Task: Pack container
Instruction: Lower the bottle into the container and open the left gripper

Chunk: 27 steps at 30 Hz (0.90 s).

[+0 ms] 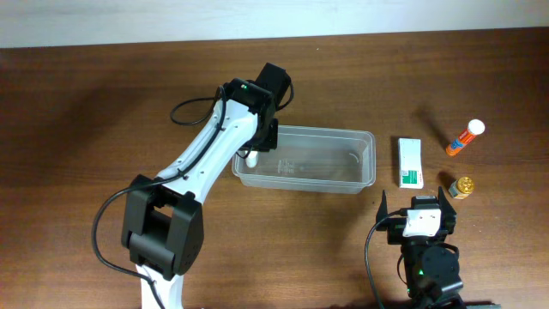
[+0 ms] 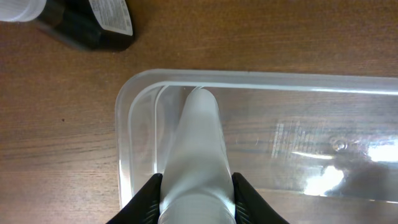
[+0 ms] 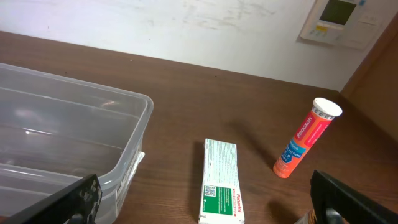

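Observation:
The container (image 1: 304, 130) is a clear shallow plastic tub in the middle of the table. My left gripper (image 1: 257, 148) hangs over its left end, shut on a white plastic bottle (image 2: 198, 155). The bottle's tip points down inside the tub's rim (image 2: 261, 78), close to the left wall. Only a bit of this white bottle (image 1: 253, 160) shows in the overhead view. My right gripper (image 1: 414, 202) stands open near the front edge, right of the tub, with nothing between its fingers. In its own view, the tub's right end (image 3: 124, 99) shows at the left.
A white-and-green box (image 1: 410, 162) lies just right of the tub, also seen as the box (image 3: 221, 180). An orange tube (image 1: 464, 138) and a small gold-capped bottle (image 1: 463, 187) sit further right. A dark bottle (image 2: 81, 25) lies on the wood beyond the tub's left corner.

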Motion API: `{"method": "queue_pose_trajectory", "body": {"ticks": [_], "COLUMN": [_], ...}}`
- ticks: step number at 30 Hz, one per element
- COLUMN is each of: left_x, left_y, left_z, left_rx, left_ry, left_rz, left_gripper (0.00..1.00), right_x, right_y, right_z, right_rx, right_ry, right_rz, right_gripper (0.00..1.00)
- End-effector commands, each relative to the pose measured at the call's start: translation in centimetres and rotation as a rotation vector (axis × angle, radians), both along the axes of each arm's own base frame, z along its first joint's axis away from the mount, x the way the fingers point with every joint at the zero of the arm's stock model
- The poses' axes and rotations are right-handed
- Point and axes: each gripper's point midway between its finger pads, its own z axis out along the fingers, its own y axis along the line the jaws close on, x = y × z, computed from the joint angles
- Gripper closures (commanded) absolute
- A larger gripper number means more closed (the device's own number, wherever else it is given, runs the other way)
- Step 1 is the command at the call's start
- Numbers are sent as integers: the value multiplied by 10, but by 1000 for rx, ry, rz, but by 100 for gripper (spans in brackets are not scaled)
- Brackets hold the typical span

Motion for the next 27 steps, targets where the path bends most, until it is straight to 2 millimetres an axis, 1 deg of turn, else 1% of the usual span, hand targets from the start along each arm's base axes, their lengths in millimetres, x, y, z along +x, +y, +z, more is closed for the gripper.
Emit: {"method": "queue_pose_trajectory", "body": {"ticks": [1,8,27], "left_x": [2,-1,2], "left_y": [1,2,-3], "left_z": [-3,-15,-15], "left_rx": [13,17,-3], "left_ry": [-15,-8,-16], "left_rz": [14,14,-1], "left_gripper": [70,70,69], "right_x": [0,0,0], "right_y": [-1,-1,-1], "right_z": [2,2,2], "right_rx": [-5,-5,-5], "right_ry": [-5,-4,-4], "right_rz": [0,0,0], "right_gripper": [2,2,2]}}
